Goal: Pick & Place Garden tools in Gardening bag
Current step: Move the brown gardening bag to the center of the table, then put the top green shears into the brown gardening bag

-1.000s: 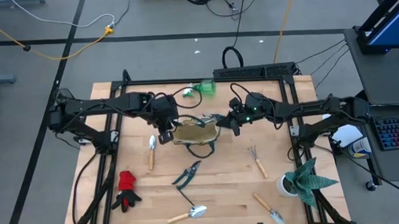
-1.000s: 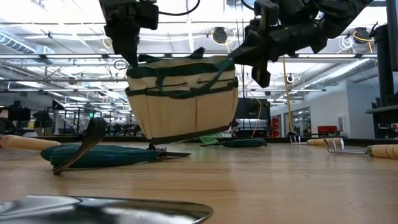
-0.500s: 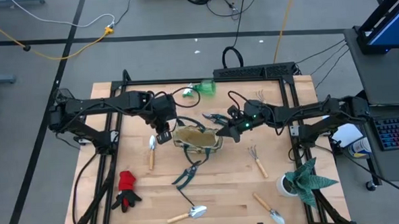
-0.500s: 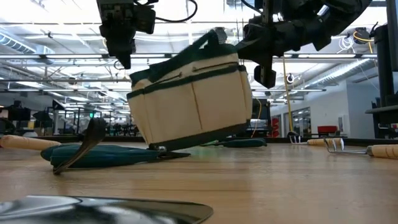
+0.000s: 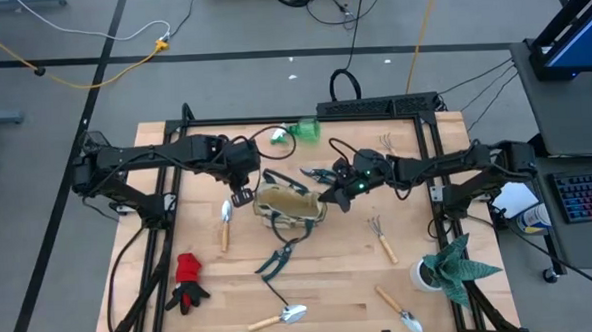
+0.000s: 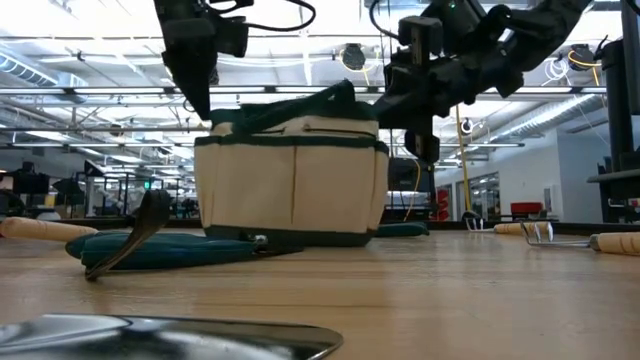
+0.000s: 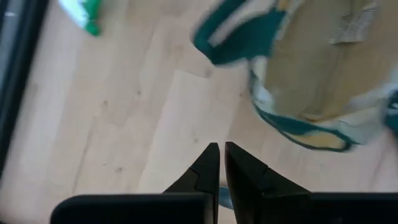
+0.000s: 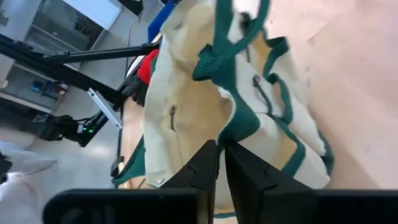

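The bag (image 5: pixel 290 203) stands upright on the table (image 5: pixel 331 285), mid-table. The left gripper (image 5: pixel 241 196) hangs beside it, fingers nearly together, grasping nothing. The right gripper (image 5: pixel 329 194) is letting go of 1 green strap (image 8: pixel 219 59).

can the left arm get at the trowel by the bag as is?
Probably yes. The trowel lies flat on open table just in front of the left gripper, beside the bag, nothing on it. The fingers are nearly shut and empty, so they'd need opening first.
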`<state>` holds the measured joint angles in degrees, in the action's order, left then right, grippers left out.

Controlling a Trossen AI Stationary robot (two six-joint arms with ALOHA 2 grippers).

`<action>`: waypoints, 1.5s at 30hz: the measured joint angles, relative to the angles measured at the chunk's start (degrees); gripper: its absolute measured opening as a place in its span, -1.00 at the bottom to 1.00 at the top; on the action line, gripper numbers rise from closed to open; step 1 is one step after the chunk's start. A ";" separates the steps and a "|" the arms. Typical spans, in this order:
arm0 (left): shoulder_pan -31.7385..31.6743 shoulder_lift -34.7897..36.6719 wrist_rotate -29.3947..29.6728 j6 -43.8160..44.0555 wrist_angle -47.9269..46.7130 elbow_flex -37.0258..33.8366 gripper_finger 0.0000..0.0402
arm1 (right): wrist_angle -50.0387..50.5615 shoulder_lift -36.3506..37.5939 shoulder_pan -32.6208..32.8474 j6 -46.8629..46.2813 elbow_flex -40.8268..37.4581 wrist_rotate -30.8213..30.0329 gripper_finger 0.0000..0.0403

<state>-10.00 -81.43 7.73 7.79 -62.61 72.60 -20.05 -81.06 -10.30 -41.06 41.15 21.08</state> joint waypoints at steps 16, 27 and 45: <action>0.00 0.00 8.06 0.06 -0.16 0.00 -0.85 | 0.18 0.00 -0.97 8.49 0.00 0.20 -0.24; 0.02 0.00 10.55 0.16 -0.27 0.00 -0.85 | 2.30 6.39 -4.56 19.22 0.00 0.12 -0.14; 0.00 0.00 10.40 -0.16 -0.24 0.00 -0.85 | 17.52 8.27 -11.57 37.59 0.00 -14.23 -0.15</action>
<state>-10.00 -81.43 18.13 7.63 -62.85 72.60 -2.53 -72.79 -21.87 -3.47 41.15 6.84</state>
